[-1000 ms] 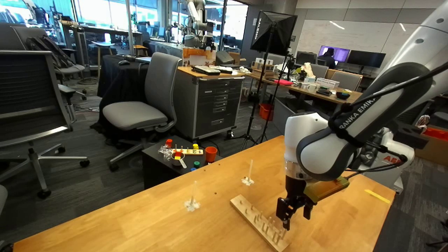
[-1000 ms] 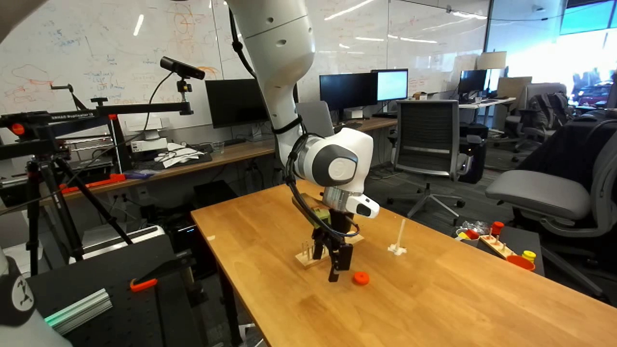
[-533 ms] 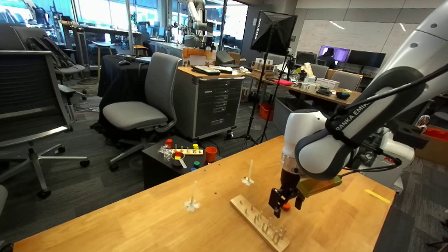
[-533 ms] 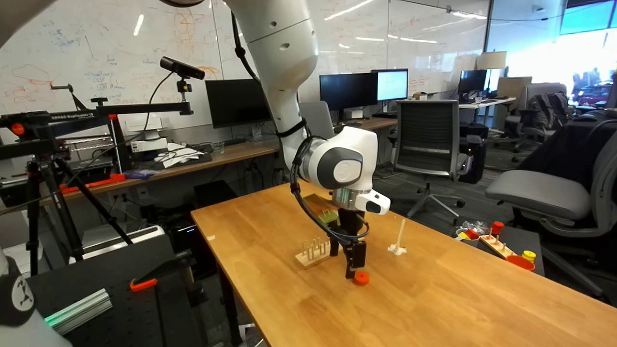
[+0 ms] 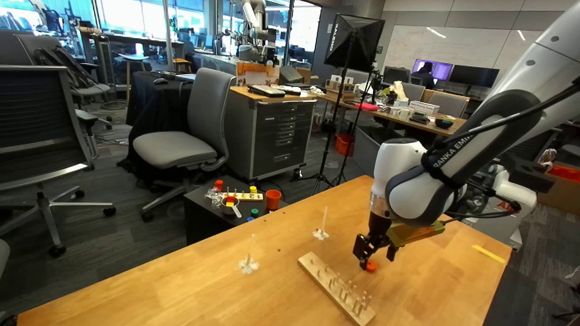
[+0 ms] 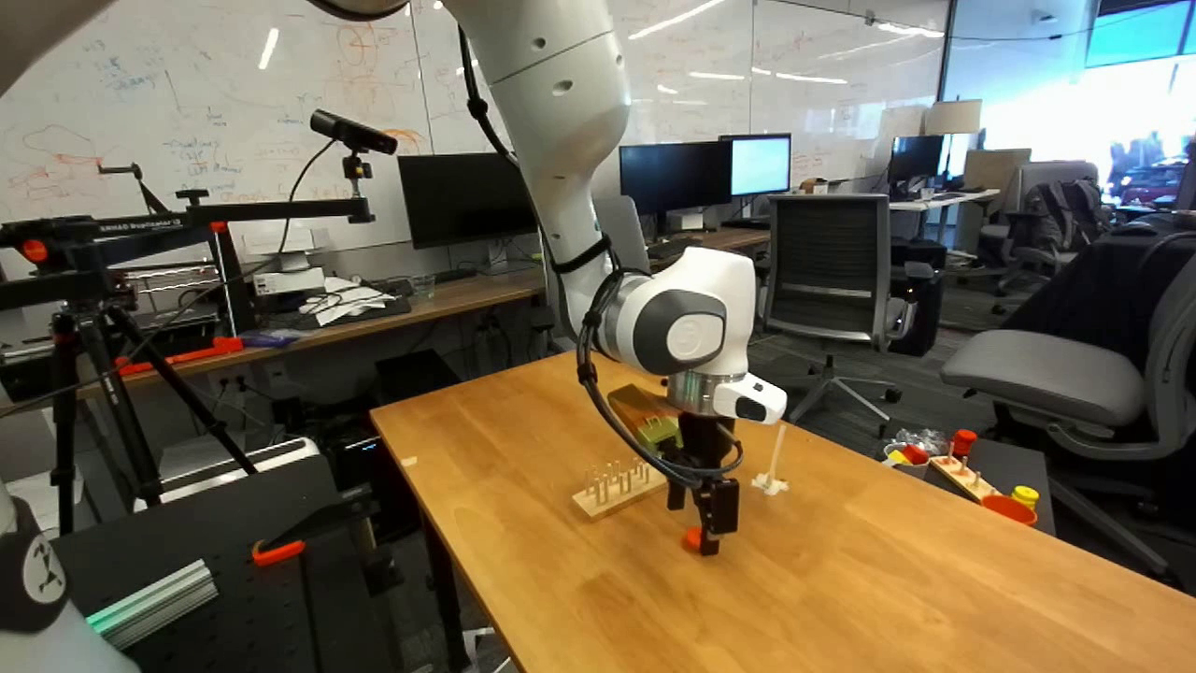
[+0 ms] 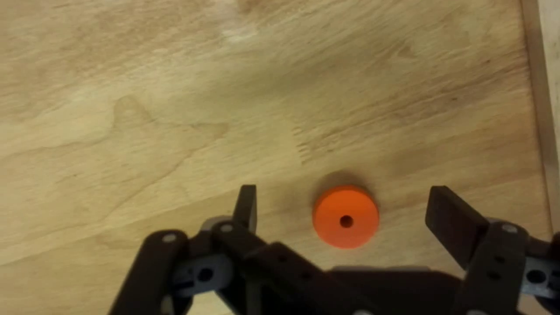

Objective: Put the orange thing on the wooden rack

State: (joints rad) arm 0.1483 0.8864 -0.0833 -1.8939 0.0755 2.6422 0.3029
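Note:
The orange thing [image 7: 346, 201] is a small round disc with a hole in its middle, lying flat on the table. My gripper [image 7: 343, 192] is open above it, with a finger on either side and a gap left on both sides. In both exterior views the fingertips are low over the table around the orange thing [image 5: 371, 267], and one finger partly covers it [image 6: 691, 539]. The wooden rack [image 5: 335, 288], a narrow board with rows of upright pegs, lies close by, and no orange disc is on it. Its edge [image 7: 541, 109] appears to run along the wrist view's right border.
Two thin pale pins [image 5: 324, 222] [image 5: 250, 251] stand taped to the tabletop beyond the rack. A dark low table [image 5: 204, 217] beside the tabletop carries an orange cup [image 5: 273, 199], another pegged board [image 5: 247, 196] and small coloured pieces.
My gripper has moved away from the rack and come across over the orange thing, its fingers staying apart. The orange thing and the rack have not moved.

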